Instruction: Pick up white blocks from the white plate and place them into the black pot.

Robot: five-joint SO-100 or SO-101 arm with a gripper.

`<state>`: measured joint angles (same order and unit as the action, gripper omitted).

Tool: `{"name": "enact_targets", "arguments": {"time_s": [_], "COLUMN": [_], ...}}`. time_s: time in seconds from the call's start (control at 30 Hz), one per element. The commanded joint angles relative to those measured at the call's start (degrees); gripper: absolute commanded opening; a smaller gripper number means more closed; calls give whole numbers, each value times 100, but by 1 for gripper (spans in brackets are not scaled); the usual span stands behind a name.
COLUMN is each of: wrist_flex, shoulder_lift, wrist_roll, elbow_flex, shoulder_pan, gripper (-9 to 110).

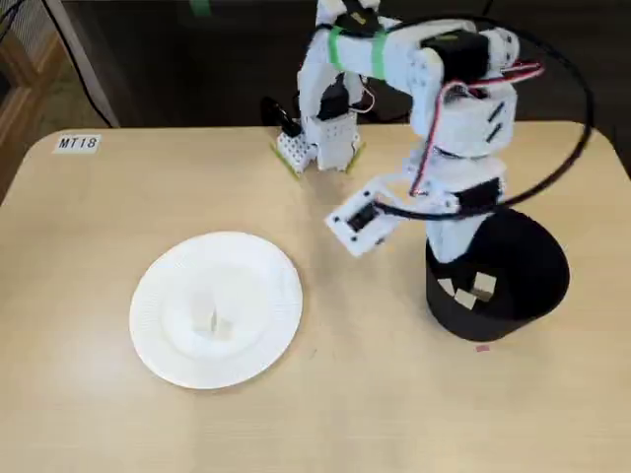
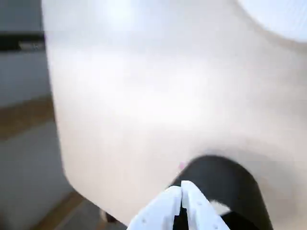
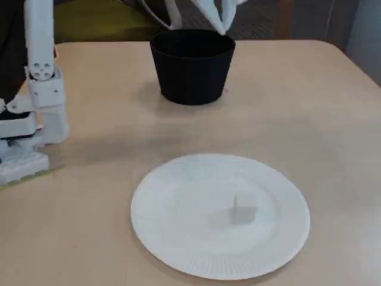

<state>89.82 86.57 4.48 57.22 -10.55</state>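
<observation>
The white plate (image 1: 158, 305) lies on the left of the table and shows near the front in a fixed view (image 3: 178, 232). One white block (image 1: 215, 323) stands near its middle (image 3: 243, 213). The black pot (image 1: 527, 286) stands on the right, with a few white blocks (image 1: 481, 288) inside. In the wrist view the pot (image 2: 230, 182) is below the fingers and one block (image 2: 219, 207) shows in it. My gripper (image 2: 181, 189) is shut, with nothing seen between the tips. It hovers just above the pot's rim (image 3: 221, 25). In the fixed view from above, the arm hides the fingertips.
The arm's base (image 1: 320, 138) stands at the table's back edge and at the left in a fixed view (image 3: 36, 119). A label reading MT18 (image 1: 77, 143) is stuck at the back left corner. A small pink mark (image 1: 481, 347) lies by the pot.
</observation>
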Motion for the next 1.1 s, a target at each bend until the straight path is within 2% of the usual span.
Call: {"name": "enact_targets", "arguments": {"time_s": [0.0, 0.07, 0.17, 0.43, 0.7, 0.9, 1.07], "wrist_flex": [-1951, -2725, -2742, -2558, -2540, -2522, -2531], "shoulder_lift": [1969, 2549, 2399, 1723, 1099, 817, 308], "wrist_roll": [-97, 9, 510, 1802, 2391, 2355, 2259], "elbow_flex": [2610, 3797, 4254, 4228, 3771, 3709, 3401], "shoulder_pan": [1134, 1573, 2127, 3349, 4025, 4236, 4122], "gripper": [-2, -2, -2, -2, -1, 26, 36]}}
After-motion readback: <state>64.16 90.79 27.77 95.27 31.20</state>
